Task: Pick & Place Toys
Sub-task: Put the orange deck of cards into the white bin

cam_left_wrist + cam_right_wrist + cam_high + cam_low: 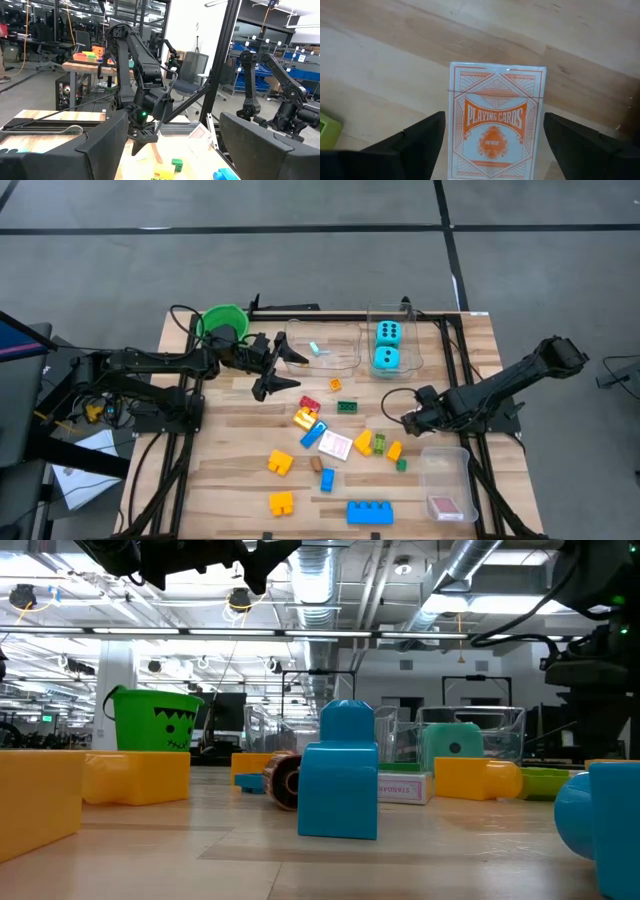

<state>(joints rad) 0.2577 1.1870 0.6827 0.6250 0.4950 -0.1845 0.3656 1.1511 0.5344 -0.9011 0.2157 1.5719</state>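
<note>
Small building blocks lie flat on the table's middle: yellow (280,463), blue (369,512), red (310,405), green (347,406). A pink-and-white card pack (335,445) lies flat among them. Two cyan dice (388,345) sit in a far clear tub. My left gripper (293,370) hangs open and empty above the table beside another far clear tub (322,348). My right gripper (408,420) is open. In its wrist view, a playing-card pack (495,120) lies face up on the wood between its fingers; in the high view the gripper hides it. My right gripper comes at the card pack from above, one finger (420,142) along each long edge (451,125). I cannot tell whether the fingers touch the pack. The pack lies flat on the table.
A green bucket (222,320) stands at the far left behind my left arm. A clear tub (445,470) with a red pack (447,507) stands at the near right. A lime block (326,131) lies close beside the card pack. Bare wood lies at the near left.
</note>
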